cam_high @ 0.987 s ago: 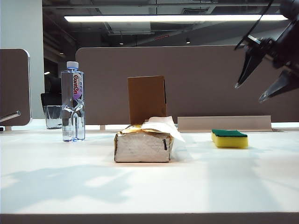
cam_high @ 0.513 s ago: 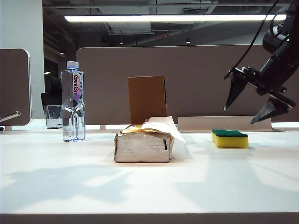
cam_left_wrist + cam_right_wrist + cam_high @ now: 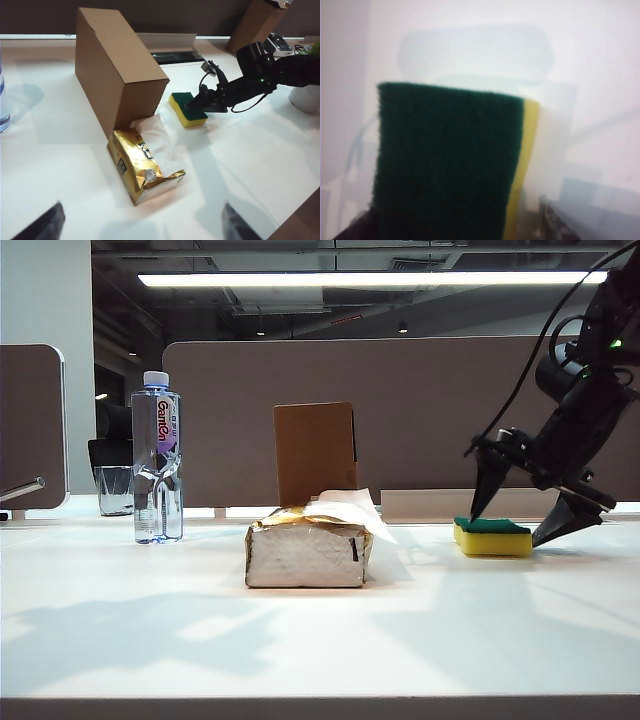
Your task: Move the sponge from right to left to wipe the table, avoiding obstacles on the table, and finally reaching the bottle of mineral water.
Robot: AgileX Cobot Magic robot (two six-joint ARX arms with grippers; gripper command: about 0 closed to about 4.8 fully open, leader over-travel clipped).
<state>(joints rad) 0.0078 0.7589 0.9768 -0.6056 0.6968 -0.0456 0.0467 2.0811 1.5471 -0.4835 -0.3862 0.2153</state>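
Currently, right gripper [image 3: 512, 525] spread wide astride sponge [image 3: 491, 536] on table [image 3: 320, 640], not grasping, left gripper [image 3: 140, 225] released above tissue pack [image 3: 142, 167].

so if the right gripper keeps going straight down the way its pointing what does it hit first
Most likely the sponge: the right gripper is open, with a finger on either side of it. Whether the fingertips would meet the table first is unclear.

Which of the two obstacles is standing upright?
The brown cardboard box, standing behind the tissue pack, which lies flat with tissue sticking out.
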